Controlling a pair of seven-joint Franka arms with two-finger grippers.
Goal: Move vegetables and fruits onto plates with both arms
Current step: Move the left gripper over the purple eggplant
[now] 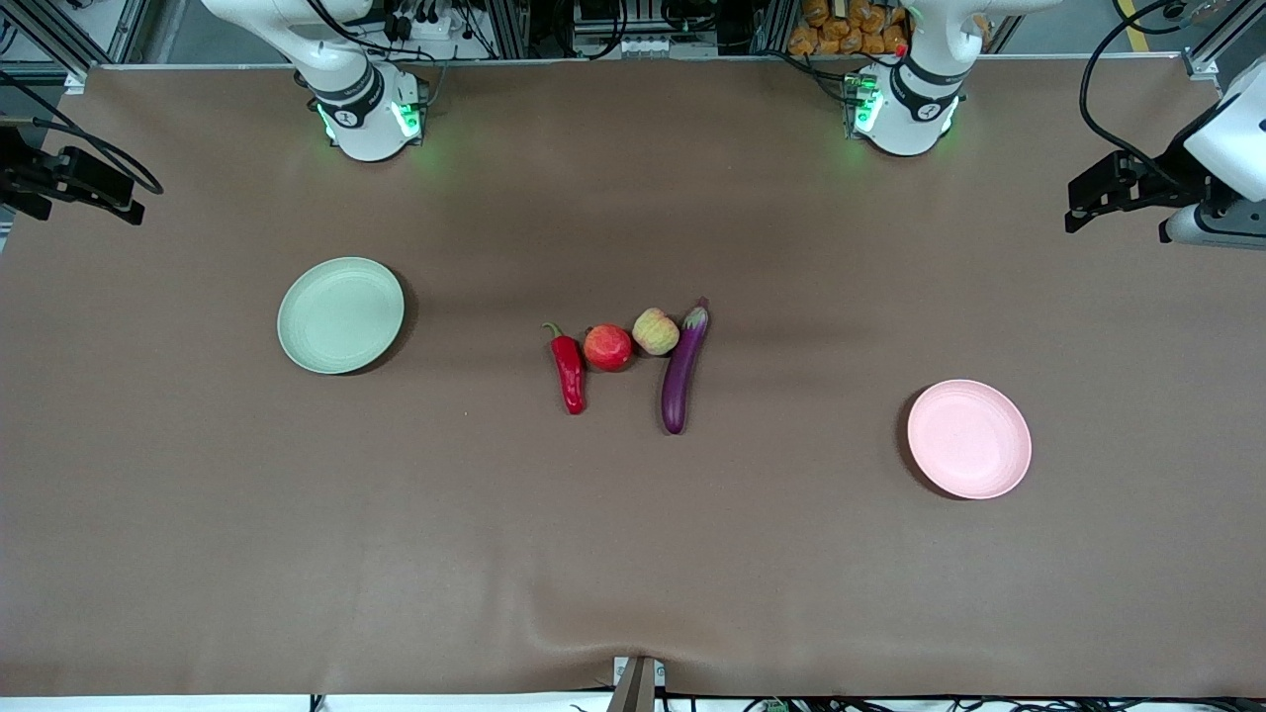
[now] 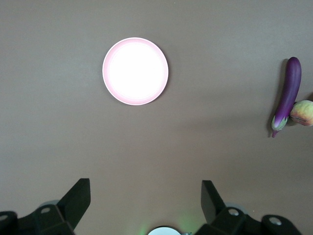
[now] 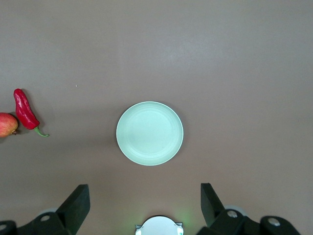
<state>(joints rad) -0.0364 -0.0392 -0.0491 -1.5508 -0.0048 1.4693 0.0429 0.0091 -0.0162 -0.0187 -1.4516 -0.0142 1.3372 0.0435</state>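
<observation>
Two round shallow matte plates are set on the brown table (image 1: pixel 633 554), and nothing is held in either. The pale green plate (image 1: pixel 340 314) lies toward the right arm's end of the table; the pale pink plate (image 1: pixel 969 438) lies toward the left arm's end, nearer to the front camera than the green one. Between the plates, well apart from both, four items are laid in a row on the table. The red chili pepper with a curled green stem (image 1: pixel 568 370) is touched by the small bright red round fruit (image 1: pixel 607 347), which is touched in turn by the small yellowish-green fruit blushed with pink (image 1: pixel 655 330); against that fruit rests the long slim glossy purple eggplant (image 1: pixel 684 370), its green-grey cap pointing away from the front camera. In the left wrist view, the left gripper (image 2: pixel 145 200) is held high over the table beside the pink plate, its black fingers (image 2: pixel 76 199) spread wide with nothing between them. In the right wrist view, the right gripper (image 3: pixel 145 200) is held high beside the green plate, its fingers (image 3: pixel 75 201) likewise spread wide and empty.
</observation>
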